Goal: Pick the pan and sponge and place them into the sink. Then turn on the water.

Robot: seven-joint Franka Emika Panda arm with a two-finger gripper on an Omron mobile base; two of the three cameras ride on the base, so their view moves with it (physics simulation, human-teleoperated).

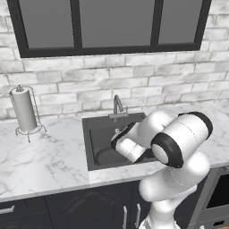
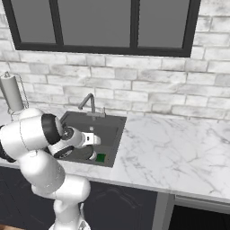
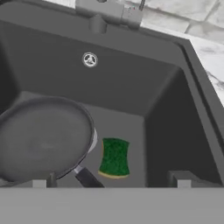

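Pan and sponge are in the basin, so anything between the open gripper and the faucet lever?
Nothing visible blocks it. The gripper hangs open over the sink, above the pan and sponge on the basin floor. The faucet stands at the back rim, and the space up to it looks free.

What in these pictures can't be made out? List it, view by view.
- Left base view: the arm covers much of the sink.
- Right base view: the arm hides most of the pan.
- Hand view: the faucet is cut off by the top edge.
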